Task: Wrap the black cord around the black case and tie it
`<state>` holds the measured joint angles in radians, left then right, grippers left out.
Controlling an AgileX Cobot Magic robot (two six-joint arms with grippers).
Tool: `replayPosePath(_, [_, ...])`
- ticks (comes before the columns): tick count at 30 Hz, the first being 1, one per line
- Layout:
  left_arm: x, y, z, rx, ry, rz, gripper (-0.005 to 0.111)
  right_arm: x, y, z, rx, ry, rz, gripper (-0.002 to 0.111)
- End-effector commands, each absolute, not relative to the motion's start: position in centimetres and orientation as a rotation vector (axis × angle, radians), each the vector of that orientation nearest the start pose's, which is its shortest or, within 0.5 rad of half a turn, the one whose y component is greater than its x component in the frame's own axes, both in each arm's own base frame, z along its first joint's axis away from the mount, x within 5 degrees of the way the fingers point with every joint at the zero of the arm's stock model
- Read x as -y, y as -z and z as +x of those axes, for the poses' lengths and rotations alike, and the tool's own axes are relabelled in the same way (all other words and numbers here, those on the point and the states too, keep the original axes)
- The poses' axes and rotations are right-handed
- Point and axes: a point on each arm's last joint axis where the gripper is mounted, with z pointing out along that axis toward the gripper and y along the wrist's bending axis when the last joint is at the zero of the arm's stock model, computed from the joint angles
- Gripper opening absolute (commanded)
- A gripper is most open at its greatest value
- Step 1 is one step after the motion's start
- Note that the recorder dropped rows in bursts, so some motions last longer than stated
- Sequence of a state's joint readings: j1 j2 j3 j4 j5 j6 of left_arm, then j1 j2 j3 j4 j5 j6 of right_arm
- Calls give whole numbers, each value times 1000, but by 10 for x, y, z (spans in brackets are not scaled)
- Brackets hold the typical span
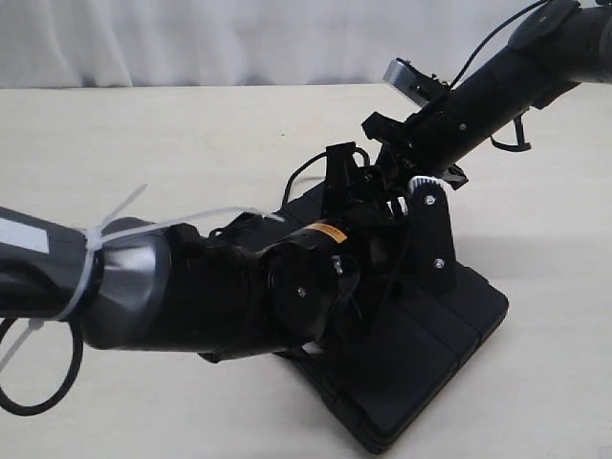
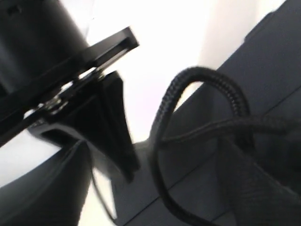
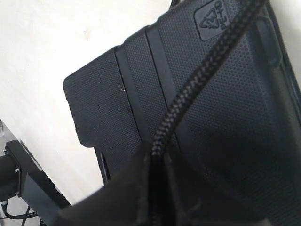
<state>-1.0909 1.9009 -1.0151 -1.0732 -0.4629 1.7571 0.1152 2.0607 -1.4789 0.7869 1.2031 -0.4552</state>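
Left of the black case (image 1: 421, 368), your left arm (image 1: 143, 277) is lying low across the foreground, wearing a white zip tie (image 1: 115, 222) cinched round its sleeve, while a thin black cable (image 1: 48, 397) is looping under it above the tabletop (image 1: 143, 124). Over the case's middle, toward its back edge, your left gripper (image 2: 164, 155) is hovering with its jaws spread wide, and the black cord (image 2: 188, 77) is arching up in a loop in the gap between them, not pinched as far as the blurred wrist view is letting you tell. The case itself is lying flat on the tabletop, turned cornerwise to you, with its grooved, stippled face up. Over the middle of the case your right gripper (image 3: 155, 160) is pressing its jaws together on the cord and pinching it; from the pinch the cord is running straight across the case's face, passing beside a moulded triangle mark (image 3: 210, 18) near one edge of the case. Whether that stretch is touching the case you cannot tell. In the exterior view both grippers are crowding together over the case's middle, and the cord is getting lost against the black parts. Above and right of the case, your right arm (image 1: 516, 72) is slanting down toward its middle
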Motion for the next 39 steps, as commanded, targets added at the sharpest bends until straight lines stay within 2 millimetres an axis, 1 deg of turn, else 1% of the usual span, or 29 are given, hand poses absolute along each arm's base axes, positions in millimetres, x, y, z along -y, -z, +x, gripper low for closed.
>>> replayPosePath(1, [335,-173,194,-1441,-14,1657,70,-106,-192,389,-2892,-1105,-362,4])
replayPosePath(3, [336,-173,190,-1406,14,1718,70,-106,-192,389,-2891,-1105,-365,4])
replayPosePath(6, [335,-172,189,-1359,-19,1758,70,-106,-192,389,-2890,-1104,-367,4])
replayPosePath(7, [335,-173,192,-1352,-55,1734,70,-106,-192,389,-2889,-1104,-370,4])
replayPosePath(8, [332,-178,199,-1352,-134,1659,70,-106,-192,389,-2889,-1104,-370,4])
replayPosePath(10, [330,-184,206,-1344,-220,1579,70,-106,-192,389,-2886,-1109,-367,4])
replayPosePath(14, [328,-183,209,-1351,-228,1573,70,-106,-192,388,-2887,-1110,-371,4])
replayPosePath(18, [320,-186,221,-1371,-282,1518,70,-106,-192,388,-2887,-1111,-375,4])
replayPosePath(22, [313,-185,232,-1410,-293,1490,70,-107,-192,388,-2887,-1112,-378,4])
replayPosePath(24, [309,-186,236,-1439,-294,1443,70,-107,-192,388,-2887,-1112,-378,4])
replayPosePath(27, [309,-187,237,-1460,-285,1406,70,-107,-192,388,-2887,-1112,-378,4])
replayPosePath(30, [310,-183,236,-1458,-276,1432,70,-107,-192,388,-2885,-1116,-375,4])
replayPosePath(34, [303,-173,250,-1452,-458,1311,70,-107,-192,388,-2885,-1116,-375,4])
replayPosePath(38, [306,-154,250,-1485,-427,1389,70,-107,-192,388,-2884,-1116,-378,4])
replayPosePath(39, [306,-152,249,-1485,-416,1406,70,-107,-192,388,-2884,-1116,-378,4])
